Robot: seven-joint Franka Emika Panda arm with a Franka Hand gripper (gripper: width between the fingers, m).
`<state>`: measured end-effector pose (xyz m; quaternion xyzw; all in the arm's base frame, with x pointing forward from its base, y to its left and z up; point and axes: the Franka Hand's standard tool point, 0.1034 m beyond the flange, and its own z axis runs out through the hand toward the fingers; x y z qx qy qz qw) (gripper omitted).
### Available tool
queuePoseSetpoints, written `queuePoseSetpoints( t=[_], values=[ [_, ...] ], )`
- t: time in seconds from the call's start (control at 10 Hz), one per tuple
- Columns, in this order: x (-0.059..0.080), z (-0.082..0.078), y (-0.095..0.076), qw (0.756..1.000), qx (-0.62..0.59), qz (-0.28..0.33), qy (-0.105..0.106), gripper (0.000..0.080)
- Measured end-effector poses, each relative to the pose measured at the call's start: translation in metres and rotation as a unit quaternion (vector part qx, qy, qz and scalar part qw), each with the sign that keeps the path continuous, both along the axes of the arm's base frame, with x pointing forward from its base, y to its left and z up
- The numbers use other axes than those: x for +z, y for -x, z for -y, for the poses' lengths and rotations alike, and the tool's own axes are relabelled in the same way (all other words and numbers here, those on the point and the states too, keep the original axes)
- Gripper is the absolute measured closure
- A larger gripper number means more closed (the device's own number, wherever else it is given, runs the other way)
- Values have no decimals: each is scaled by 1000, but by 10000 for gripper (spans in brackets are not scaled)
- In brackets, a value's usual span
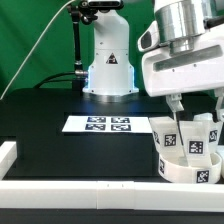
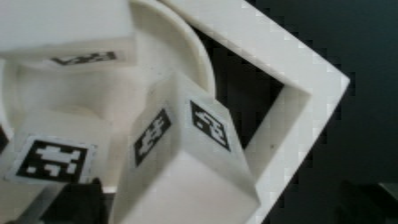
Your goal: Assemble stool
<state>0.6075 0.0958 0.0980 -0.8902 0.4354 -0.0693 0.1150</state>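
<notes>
**Rail in front, stool at four o'clock**

Long white border rail [image 1: 60, 186] lies nearest the exterior view's camera. Behind it, at about four o'clock, stands the white plastic stool [image 1: 190, 150]: its round, low cylindrical seat [image 1: 190, 170] on the black table [image 1: 40, 125], with short blocky tagged legs [image 1: 167, 135] rising upright from it. Straight above hangs the silver two-finger gripper [image 1: 197, 106], jaws spread wide and holding nothing, fingertips either side of a leg. Any next grasp looks like closing on that leg. At nine o'clock of the stool lies the marker board [image 1: 106, 124].

Open fingers [image 1: 178, 103] hang above the stool [image 1: 189, 148], right of the marker board [image 1: 108, 125].
</notes>
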Motion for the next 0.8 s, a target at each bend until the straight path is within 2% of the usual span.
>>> queuePoseSetpoints(
  t=[0.2,0.4,0.8],
  values=[
    [3,0,-2,995,93,4,25,151],
    [5,3,-3,980,192,17,52,151],
    [7,7,-7,952,296,32,77,151]
  ],
)
